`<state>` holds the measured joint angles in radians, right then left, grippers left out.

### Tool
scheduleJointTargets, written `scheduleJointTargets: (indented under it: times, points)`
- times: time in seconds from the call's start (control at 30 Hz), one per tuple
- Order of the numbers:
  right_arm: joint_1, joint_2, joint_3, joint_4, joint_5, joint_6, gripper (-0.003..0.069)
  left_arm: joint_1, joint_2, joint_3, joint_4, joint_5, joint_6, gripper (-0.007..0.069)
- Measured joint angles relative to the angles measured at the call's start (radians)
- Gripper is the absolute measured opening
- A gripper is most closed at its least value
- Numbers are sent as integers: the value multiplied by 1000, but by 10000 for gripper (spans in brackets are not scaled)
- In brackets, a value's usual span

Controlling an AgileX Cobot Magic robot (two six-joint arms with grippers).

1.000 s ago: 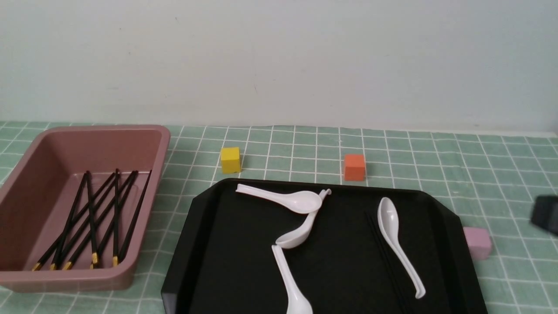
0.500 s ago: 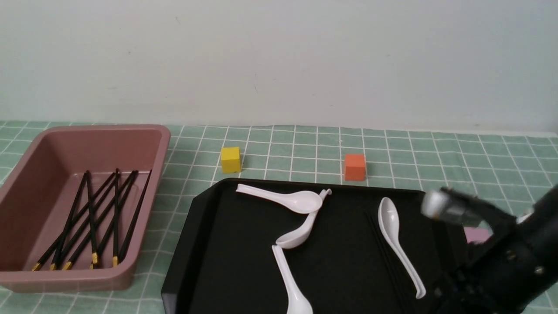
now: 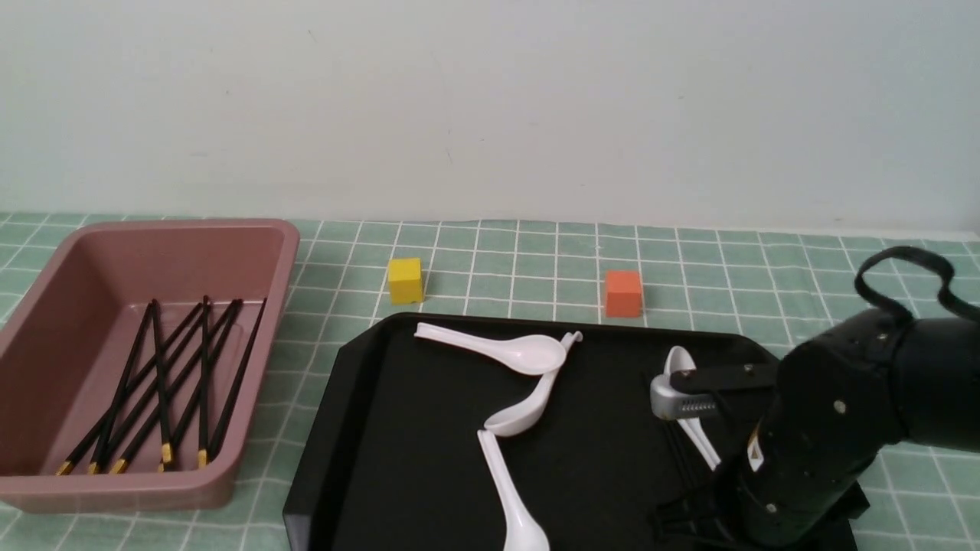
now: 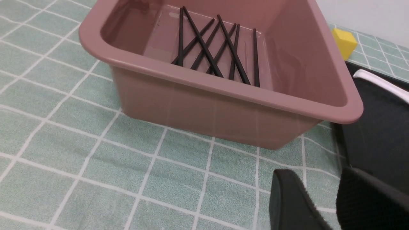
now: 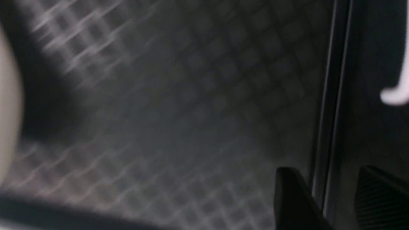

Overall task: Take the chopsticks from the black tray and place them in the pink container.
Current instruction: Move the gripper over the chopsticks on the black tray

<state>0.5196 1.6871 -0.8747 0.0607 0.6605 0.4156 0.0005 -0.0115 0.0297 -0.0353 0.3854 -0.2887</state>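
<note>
The black tray (image 3: 398, 444) fills the middle of the front view. Two black chopsticks (image 5: 332, 80) lie side by side on its right part and run between the fingers of my right gripper (image 5: 332, 195), which is open, low over the tray floor and not closed on them. In the front view my right arm (image 3: 827, 428) hides that gripper's fingertips. The pink container (image 3: 253, 237) stands at the left with several chopsticks (image 3: 161, 383) inside. My left gripper (image 4: 322, 195) is open and empty above the tablecloth, beside the pink container (image 4: 223, 105).
Several white soup spoons (image 3: 505, 352) lie on the tray; one handle tip (image 5: 394, 95) is close to the right gripper. A yellow cube (image 3: 404, 280) and an orange cube (image 3: 622, 293) sit behind the tray on the green checked cloth.
My right arm has swung in from the right edge, over the tray's right side, and dropped down around the chopsticks there. It now covers the small pink cube.
</note>
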Motion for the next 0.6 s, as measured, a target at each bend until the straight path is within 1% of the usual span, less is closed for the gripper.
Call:
scheduleJointTargets:
  times: [0.27, 0.37, 0.47, 0.5, 0.53, 0.6]
  points:
    - [0, 84, -22, -18, -4, 16, 295, 0, 0, 0, 0, 0, 0, 239]
    - [0, 91, -30, -22, 12, 15, 276, 0, 0, 0, 0, 0, 0, 239]
    - [0, 93, -31, -28, 22, 15, 191, 0, 0, 0, 0, 0, 0, 239]
    - [0, 93, -31, -38, 24, 15, 142, 0, 0, 0, 0, 0, 0, 239]
    - [0, 93, -31, -40, 24, 15, 115, 0, 0, 0, 0, 0, 0, 239]
    - [0, 94, -32, -39, 26, 15, 109, 0, 0, 0, 0, 0, 0, 239]
